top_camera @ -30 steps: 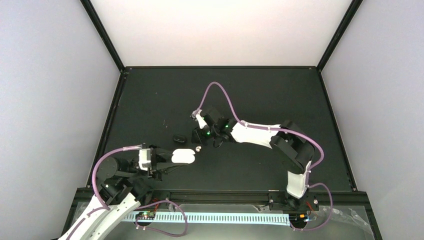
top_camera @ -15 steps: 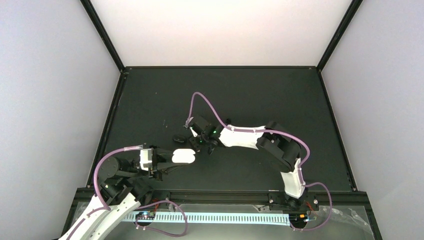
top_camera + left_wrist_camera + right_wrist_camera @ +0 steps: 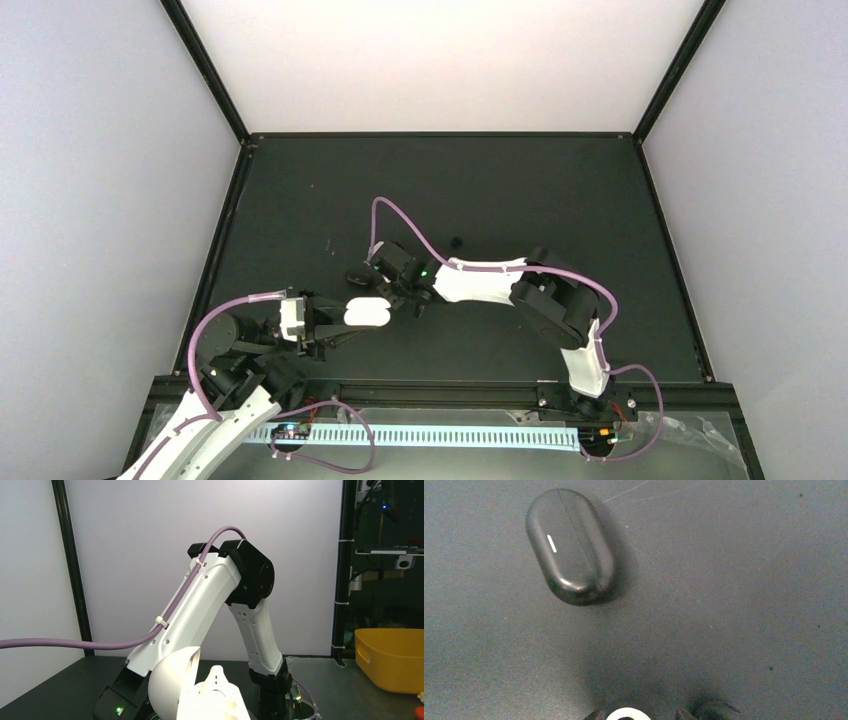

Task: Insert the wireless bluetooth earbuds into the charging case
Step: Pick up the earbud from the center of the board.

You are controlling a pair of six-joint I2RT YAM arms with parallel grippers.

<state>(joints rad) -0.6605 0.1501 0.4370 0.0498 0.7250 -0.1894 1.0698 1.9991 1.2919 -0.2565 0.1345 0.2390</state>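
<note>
We see the left gripper (image 3: 348, 318) clamped on the white plastic oval charging case (image 3: 200, 695), its lid raised, at the near left of the black table (image 3: 520, 190). Just beside that case, the right gripper (image 3: 636, 715) straddles 1 tiny white rounded earbud (image 3: 626, 714); we cannot tell whether it grips. A shut black pill-shaped case (image 3: 570, 545) lies nearby.

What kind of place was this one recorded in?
Probably a robot lab cell: white panels enclose a black table, robot arms are bolted along its edge, and a yellow bin stands beyond.
</note>
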